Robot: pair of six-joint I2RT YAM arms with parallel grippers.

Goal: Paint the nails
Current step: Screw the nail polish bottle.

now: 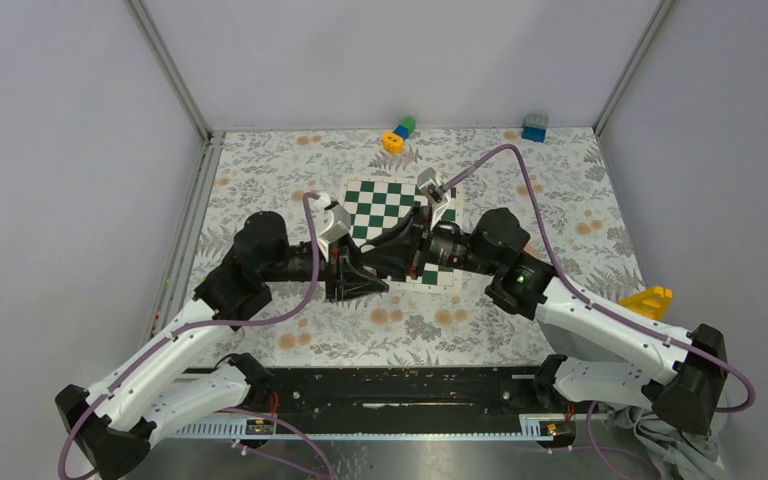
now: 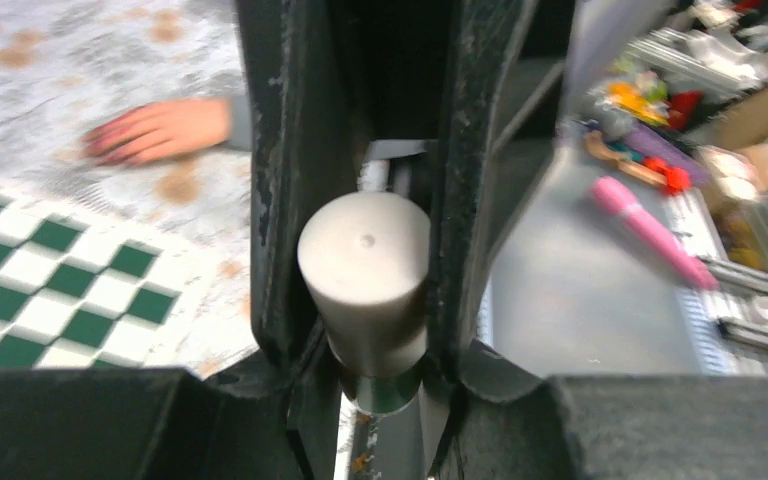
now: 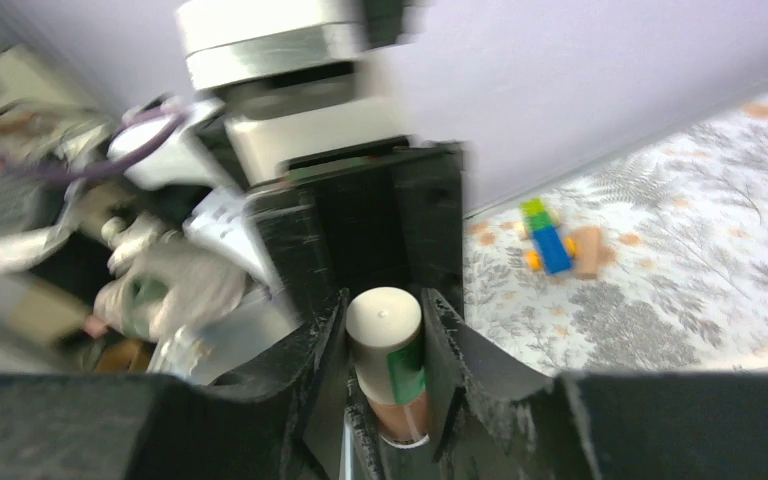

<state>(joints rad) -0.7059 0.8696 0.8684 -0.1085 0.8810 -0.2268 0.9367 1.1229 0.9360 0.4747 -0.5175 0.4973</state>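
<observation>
A hand with a grey sleeve [image 2: 165,128] lies flat on the floral cloth in the left wrist view, its reddish-pink nails [image 2: 103,150] blurred at the fingertips. Over the chessboard [image 1: 385,205] both arms meet nose to nose. The left gripper [image 1: 372,285] [image 2: 365,215] is shut around a nail polish bottle [image 2: 365,275] with a beige cap, upright between its fingers. From the other side the right gripper [image 1: 397,255] [image 3: 383,305] is shut on the beige cap [image 3: 382,320], which has a green patch, with brownish-pink glass below it. In the top view the bottle is hidden by the grippers.
Stacked toy blocks [image 1: 398,133] [image 3: 550,245] and a blue block [image 1: 534,127] sit at the far edge of the cloth. A yellow object [image 1: 648,300] lies by the right arm. A pink stick [image 2: 650,230] and clutter lie on a grey surface off the table. Grey walls enclose the sides.
</observation>
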